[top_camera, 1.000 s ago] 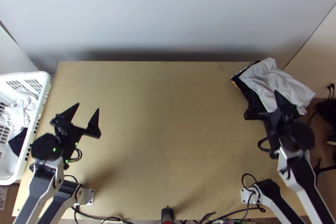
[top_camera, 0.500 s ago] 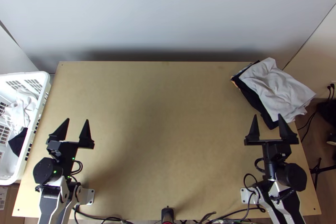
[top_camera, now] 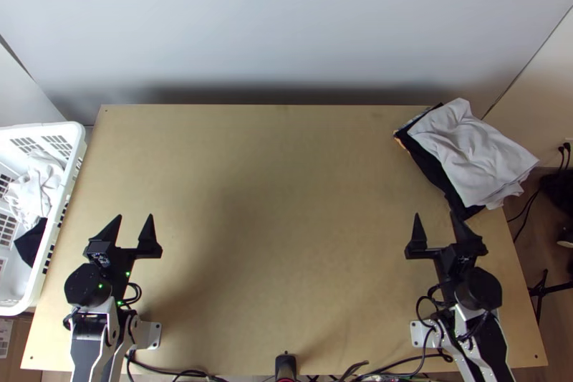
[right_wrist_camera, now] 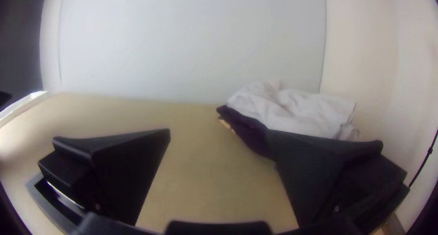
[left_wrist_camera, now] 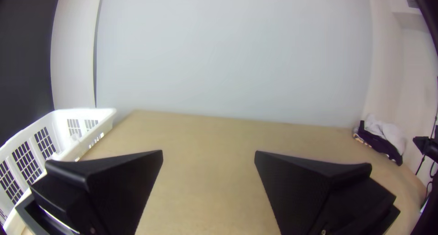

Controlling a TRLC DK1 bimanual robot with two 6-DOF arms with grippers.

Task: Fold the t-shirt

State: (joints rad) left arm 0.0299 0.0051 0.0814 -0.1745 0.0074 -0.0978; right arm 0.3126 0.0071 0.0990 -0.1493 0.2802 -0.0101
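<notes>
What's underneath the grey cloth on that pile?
Under the grey cloth is a black cloth, showing along one side, and a thin orange edge peeks out below that. The grey cloth hides the middle, so I can't tell what else is there.

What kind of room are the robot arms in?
Maybe a robot workroom or lab, where robots practise folding clothes. Two robot arms stand at a plain wooden table, a white basket holds some cloth, and a pile of folded clothes lies at a far corner.
</notes>
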